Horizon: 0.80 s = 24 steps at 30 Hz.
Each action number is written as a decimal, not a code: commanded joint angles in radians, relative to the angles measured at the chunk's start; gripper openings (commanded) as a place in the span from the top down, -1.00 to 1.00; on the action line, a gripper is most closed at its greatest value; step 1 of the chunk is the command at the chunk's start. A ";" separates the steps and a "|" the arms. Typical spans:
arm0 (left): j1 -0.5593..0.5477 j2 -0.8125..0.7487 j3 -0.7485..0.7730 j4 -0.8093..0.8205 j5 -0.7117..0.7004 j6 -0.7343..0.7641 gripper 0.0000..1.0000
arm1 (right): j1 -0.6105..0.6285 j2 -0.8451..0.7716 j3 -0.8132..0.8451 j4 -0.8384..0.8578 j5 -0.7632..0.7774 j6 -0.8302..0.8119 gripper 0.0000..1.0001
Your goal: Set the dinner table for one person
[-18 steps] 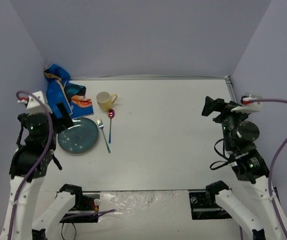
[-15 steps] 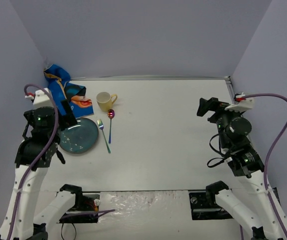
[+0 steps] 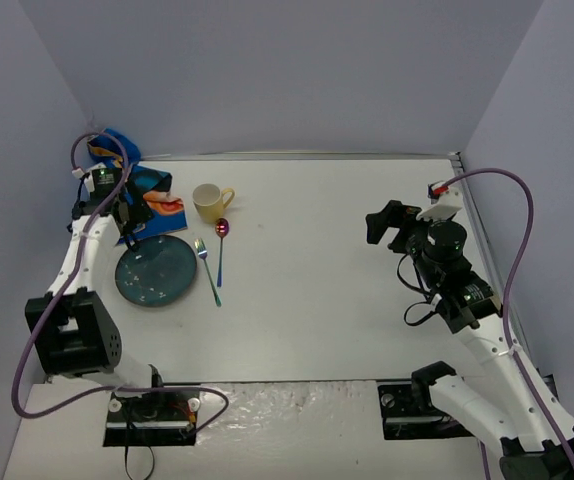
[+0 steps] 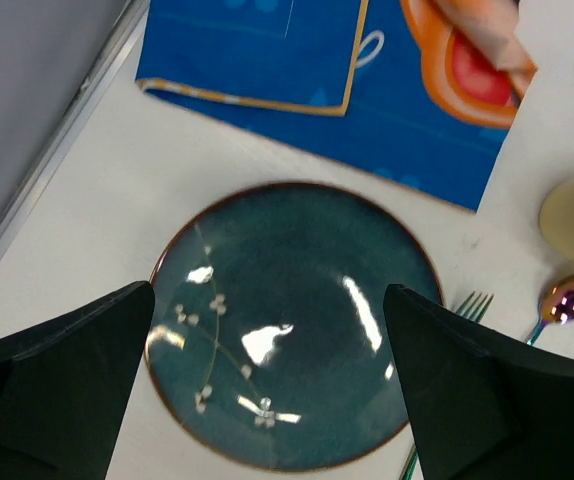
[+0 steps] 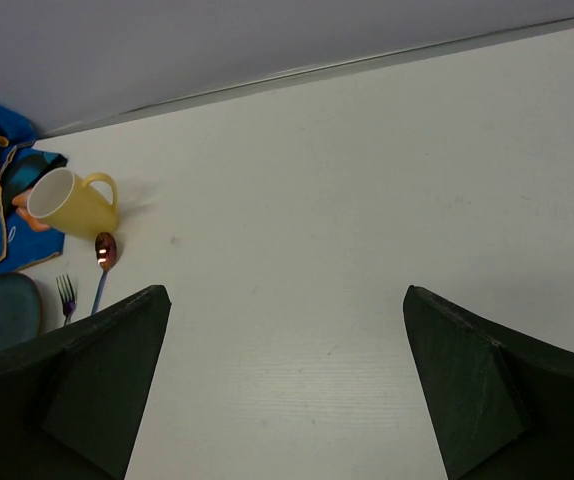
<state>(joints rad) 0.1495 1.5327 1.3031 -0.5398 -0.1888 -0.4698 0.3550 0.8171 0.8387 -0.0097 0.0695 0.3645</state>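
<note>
The white dinner table [image 3: 347, 270] carries a dark teal plate [image 3: 155, 270] at its left. A green-handled fork [image 3: 207, 272] and a blue-handled spoon with a pink bowl [image 3: 221, 240] lie just right of the plate. A yellow mug [image 3: 208, 202] stands behind them. My left gripper [image 3: 132, 222] hangs open above the plate's far edge. In the left wrist view the plate [image 4: 292, 325] shows between the wide-apart fingers of that gripper [image 4: 269, 295]. My right gripper [image 3: 382, 225] is open over bare table right of centre, holding nothing [image 5: 287, 292].
A crumpled blue printed placemat [image 3: 137, 185] lies in the far left corner, partly under my left arm; its flat near edge [image 4: 367, 100] lies just beyond the plate. Grey walls close the table on three sides. From the right wrist, the mug [image 5: 67, 203] sits far left.
My left arm has stretched forward, and its gripper now hangs over the plate's far edge by the placemat. My right arm has swung left and down over the table. Both grippers stay open.
</note>
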 commanded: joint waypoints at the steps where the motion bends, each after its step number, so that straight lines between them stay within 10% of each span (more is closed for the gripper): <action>1: 0.048 0.173 0.170 0.119 0.066 0.005 -0.94 | 0.004 0.017 0.003 0.078 -0.065 -0.010 -1.00; 24: 0.076 0.711 0.599 -0.039 0.028 0.121 -0.80 | 0.004 0.091 -0.013 0.097 -0.217 -0.044 -1.00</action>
<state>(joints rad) 0.2147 2.2406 1.8200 -0.5185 -0.1271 -0.3640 0.3550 0.8989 0.8186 0.0008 -0.1185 0.3327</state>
